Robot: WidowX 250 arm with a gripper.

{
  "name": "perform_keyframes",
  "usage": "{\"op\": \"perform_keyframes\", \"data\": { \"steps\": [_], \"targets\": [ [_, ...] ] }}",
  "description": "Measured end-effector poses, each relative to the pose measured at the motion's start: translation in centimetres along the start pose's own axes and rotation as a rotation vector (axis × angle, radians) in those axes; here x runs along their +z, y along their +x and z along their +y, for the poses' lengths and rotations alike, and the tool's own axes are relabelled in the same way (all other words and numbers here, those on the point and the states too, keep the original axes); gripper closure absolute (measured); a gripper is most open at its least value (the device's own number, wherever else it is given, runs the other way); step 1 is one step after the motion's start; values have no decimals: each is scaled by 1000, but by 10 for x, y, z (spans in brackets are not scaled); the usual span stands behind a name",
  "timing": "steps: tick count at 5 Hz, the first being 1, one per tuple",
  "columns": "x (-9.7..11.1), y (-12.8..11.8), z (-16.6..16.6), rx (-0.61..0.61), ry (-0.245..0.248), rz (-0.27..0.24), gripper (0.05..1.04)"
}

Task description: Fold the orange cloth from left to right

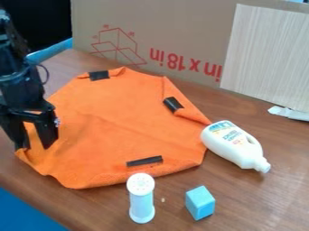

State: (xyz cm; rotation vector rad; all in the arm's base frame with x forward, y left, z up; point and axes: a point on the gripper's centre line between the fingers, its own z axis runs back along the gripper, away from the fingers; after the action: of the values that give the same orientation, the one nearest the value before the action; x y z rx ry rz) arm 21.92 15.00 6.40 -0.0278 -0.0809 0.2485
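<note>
My gripper [36, 145] hangs at the left of the camera view, over the left corner of an orange cloth [114, 122]. Its two fingers stand apart with orange fabric visible between them; whether the tips press on the cloth I cannot tell. The cloth lies mostly spread on the wooden table, its right edge folded over. Black strips lie on it near the top [99, 75], at the right [173, 104] and near the front edge [145, 161].
A white bottle [234, 144] lies on its side against the cloth's right corner. In front stand a white-topped shaker [141, 198] and a light blue block [199, 203]. Cardboard [163, 31] and a pale board [269, 54] rise behind, near a white piece [288, 113].
</note>
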Motion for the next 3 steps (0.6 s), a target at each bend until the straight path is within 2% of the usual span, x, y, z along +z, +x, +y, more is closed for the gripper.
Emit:
{"op": "perform_keyframes", "data": {
  "steps": [1, 2, 3],
  "targets": [
    [4, -6, 9, 22, -81, -21, 83],
    [14, -7, 15, -37, -108, -61, 83],
    [20, -17, 25, -66, -147, -76, 83]
  ]
}}
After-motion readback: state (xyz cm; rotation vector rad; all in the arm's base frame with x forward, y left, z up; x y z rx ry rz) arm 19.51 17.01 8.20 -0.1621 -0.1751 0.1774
